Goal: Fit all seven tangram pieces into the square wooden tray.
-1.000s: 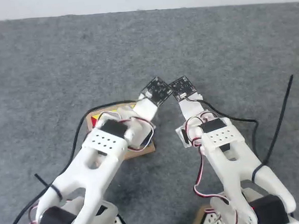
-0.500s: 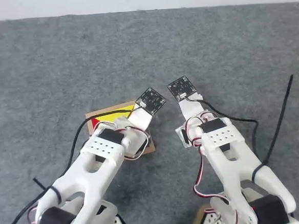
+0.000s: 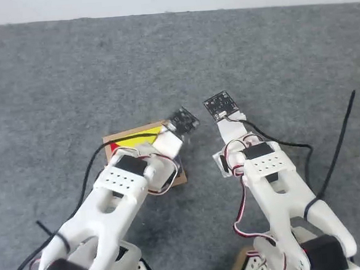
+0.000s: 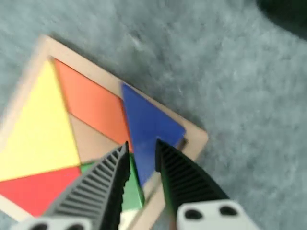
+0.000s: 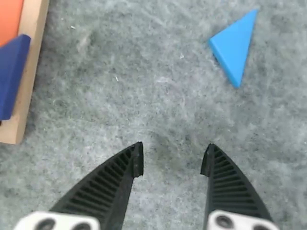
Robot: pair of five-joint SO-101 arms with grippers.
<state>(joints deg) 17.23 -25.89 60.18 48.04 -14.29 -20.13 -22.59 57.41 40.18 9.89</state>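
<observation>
**A:** Well, what is everything made of?

**B:** The tray (image 4: pixel 196 140) is pale wood, square, with a raised rim. It lies on a worktop (image 3: pixel 255 55) covered in fuzzy grey felt. The pieces inside are flat, matt and sharp-cornered: a yellow triangle (image 4: pixel 41 129), an orange piece (image 4: pixel 93 108), a navy triangle (image 4: pixel 146 120), a red triangle (image 4: pixel 36 189) and a sliver of a green piece (image 4: pixel 132 189). A bare patch of wood shows between the orange, yellow and green.

**A:** Is the navy one seated?

**B:** Not quite. In the right wrist view its corner laps over the rim.

**A:** How much room is there to move?

**B:** Broad felt runs far and to both sides of the arms. The light blue triangle (image 5: pixel 235 48) lies flat on it, well apart from the tray, out past the right pincer's tips.

**A:** And the pincers?

**B:** The left pincer (image 4: pixel 141 143) hangs over the navy triangle. Its ribbed black fingers are only a slit apart and grip nothing. The right pincer (image 5: pixel 173 153) is spread wide over bare felt just right of the tray and is also unladen.

**A:** What has changed?

**B:** The left arm (image 3: pixel 119 188) has drawn its wrist back, nearer and leftward. A second ago its camera board sat beside that of the right arm (image 3: pixel 269 172). Now there is a gap between them, and more yellow shows from above. The right arm barely shifted.
</observation>
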